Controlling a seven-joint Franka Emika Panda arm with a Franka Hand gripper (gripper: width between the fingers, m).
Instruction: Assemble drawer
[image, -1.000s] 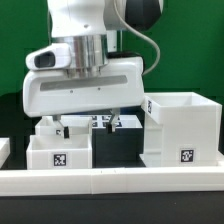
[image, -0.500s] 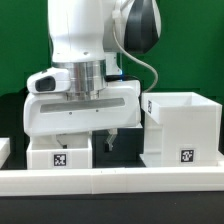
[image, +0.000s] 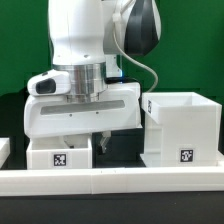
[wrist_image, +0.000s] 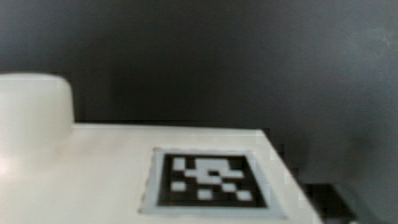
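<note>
A small white tray with a tag on its front stands at the exterior view's left. The large cube-shaped casing, open at the top, stands at the right. My gripper is low over the tray's right wall. One dark finger hangs just outside that wall; the other is down inside the tray, mostly hidden. The jaws look open. The wrist view shows a white tray surface with a tag and a round knob. A fingertip shows at the lower right there.
A long low white rail runs across the front. A white part is cut off at the exterior view's left edge. A narrow dark gap separates tray and casing. The arm's body hides what lies behind.
The gripper has come down from above the tray until its fingers reach the tray's right wall. The fingers now stand closer together. Tray and casing have not moved.
</note>
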